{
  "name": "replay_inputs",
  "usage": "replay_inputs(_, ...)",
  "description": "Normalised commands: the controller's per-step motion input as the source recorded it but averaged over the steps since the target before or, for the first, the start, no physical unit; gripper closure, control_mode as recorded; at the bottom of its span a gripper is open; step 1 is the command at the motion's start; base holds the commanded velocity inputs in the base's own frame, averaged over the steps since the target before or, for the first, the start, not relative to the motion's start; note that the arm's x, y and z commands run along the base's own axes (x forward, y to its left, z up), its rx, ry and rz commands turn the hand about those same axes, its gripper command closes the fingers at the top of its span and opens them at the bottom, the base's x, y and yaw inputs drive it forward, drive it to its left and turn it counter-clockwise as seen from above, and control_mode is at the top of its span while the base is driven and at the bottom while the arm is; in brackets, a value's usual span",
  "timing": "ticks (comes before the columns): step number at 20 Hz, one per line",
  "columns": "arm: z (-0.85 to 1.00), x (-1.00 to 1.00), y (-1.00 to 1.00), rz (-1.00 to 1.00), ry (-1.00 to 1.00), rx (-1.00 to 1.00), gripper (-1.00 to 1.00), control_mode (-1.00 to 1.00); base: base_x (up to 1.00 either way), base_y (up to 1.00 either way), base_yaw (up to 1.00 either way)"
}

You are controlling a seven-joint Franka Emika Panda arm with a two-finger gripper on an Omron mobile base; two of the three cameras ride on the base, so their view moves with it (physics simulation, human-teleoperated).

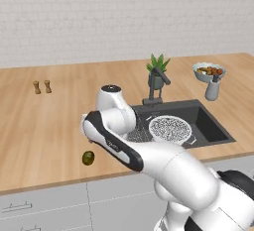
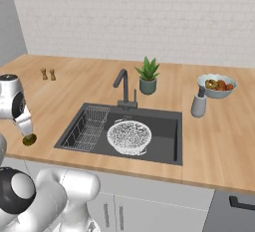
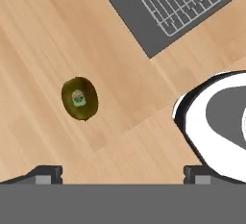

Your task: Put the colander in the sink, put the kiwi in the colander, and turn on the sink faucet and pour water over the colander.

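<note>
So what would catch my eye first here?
Probably the big white robot arm bending over the wooden counter, its pincer open above a small olive-green kiwi. Next, the round white holed colander sitting in the dark grey sink.

The kiwi point(image 3: 79, 98) is showing olive-green with a small red-and-white sticker; the counter point(image 3: 43, 35) is showing pale wood grain. The sink point(image 3: 129, 16) is showing dark grey.

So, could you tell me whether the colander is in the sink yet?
Yes. The colander sits upright inside the sink basin, beside the wire rack, empty; the kiwi lies on the counter.
</note>
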Motion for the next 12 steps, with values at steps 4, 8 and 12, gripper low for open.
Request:
replay_inputs(4, -0.32, 0.27, 0.30, -0.30, 0.00, 0.00, -1.00, -1.00, 0.00, 0.00, 0.00)
replay_inputs(8, -0.28, 0.32, 0.25, -0.17, 0.00, 0.00, -1.00, -1.00, 0.00, 0.00, 0.00)
replay_inputs(12, -0.28, 0.13, 0.08, 0.00, 0.00, 0.00, -1.00, -1.00, 0.00, 0.00, 0.00)
